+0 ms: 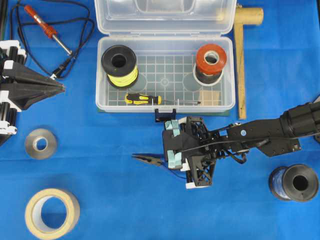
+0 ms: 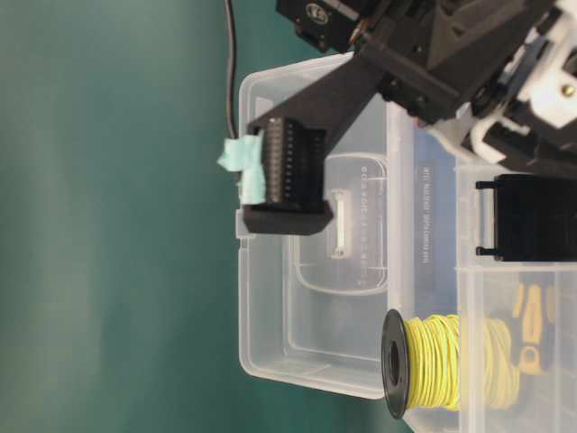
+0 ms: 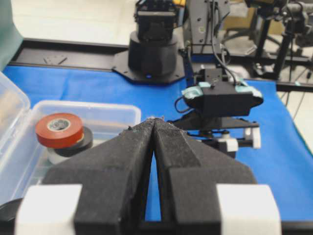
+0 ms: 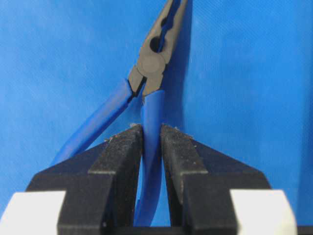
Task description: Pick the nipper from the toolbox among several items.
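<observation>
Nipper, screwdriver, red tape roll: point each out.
nipper (image 4: pixel 150 62): right wrist view, on the dark pivot joint.
screwdriver (image 1: pixel 141 98): overhead view, on the black-and-yellow handle.
red tape roll (image 1: pixel 210 58): overhead view, on the red top face of the roll.

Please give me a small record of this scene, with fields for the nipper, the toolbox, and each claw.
nipper: outside the box, over the blue table, one blue handle between the right claw's fingers
toolbox: lid open; holds yellow wire spool, red tape roll, screwdriver, wooden block
right claw: shut on the nipper
left claw: shut, empty
</observation>
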You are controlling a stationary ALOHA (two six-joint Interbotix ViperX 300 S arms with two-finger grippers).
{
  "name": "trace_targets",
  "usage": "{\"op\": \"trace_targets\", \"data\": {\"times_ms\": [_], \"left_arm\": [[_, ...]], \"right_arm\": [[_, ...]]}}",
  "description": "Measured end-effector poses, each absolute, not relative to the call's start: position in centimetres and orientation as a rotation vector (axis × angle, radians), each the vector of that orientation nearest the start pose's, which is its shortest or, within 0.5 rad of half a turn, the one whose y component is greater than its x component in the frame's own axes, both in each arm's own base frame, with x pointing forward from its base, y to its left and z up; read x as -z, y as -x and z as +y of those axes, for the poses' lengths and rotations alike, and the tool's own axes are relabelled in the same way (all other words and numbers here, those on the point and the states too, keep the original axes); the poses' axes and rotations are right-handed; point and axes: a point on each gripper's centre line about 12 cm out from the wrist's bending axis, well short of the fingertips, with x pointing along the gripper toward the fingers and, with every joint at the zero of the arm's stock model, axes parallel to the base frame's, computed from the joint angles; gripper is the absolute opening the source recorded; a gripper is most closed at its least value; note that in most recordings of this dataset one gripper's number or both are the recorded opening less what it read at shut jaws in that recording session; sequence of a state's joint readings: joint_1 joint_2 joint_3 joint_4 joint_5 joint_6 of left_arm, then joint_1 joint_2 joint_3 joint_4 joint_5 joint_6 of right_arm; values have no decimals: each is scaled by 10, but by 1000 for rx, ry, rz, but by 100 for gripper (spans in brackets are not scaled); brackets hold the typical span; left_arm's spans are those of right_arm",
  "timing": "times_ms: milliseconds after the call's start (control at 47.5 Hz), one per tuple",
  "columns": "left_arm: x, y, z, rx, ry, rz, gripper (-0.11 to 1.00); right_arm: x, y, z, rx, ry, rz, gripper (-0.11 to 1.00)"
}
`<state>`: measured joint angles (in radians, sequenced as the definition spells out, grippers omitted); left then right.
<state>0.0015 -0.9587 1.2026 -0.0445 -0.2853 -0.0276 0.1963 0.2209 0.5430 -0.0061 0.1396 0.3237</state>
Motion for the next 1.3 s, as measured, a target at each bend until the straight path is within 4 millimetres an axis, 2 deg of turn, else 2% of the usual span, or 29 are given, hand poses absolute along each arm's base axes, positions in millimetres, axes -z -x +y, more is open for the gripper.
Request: {"op": "trace_targets", "data": {"times_ms": [126,210,231,295,400,505,610,715,842,1031,1136,1305], "left_arm": [[-281,-198,2,-12,80,-42,0],[-278,-198,2,-13,81,-36,0],[-279,-198,2,-13,81,-39,0],[-277,-197,2,-13,81,-34,0],[-277,-197,2,-13,81,-32,0],[-277,-197,2,-13,81,-34,0],[-277,-197,2,-13,81,-34,0],[-277,-197,2,-13,81,-32,0],[-278,-197,2,-13,81,-36,0],[-277,-197,2,-13,81,-34,0],[-278,-197,2,-13,81,-37,0],[-277,-197,2,-13,81,-36,0]], "right_arm": [[-104,-404,78,-26,-204,947,17],[-104,-403,74,-15,-209,955,42],[-104,-403,74,-15,-209,955,45],[-104,-403,70,-6,-207,966,67],[-117,-400,65,1,-199,972,86],[-147,-394,56,8,-188,938,82],[-184,-381,44,12,-154,870,84],[-223,-359,34,11,-118,772,84],[-252,-326,19,31,-107,675,84],[-273,-267,-1,64,-131,501,84],[-274,-238,-7,81,-142,426,84],[-265,-205,-18,126,-153,357,84]]}}
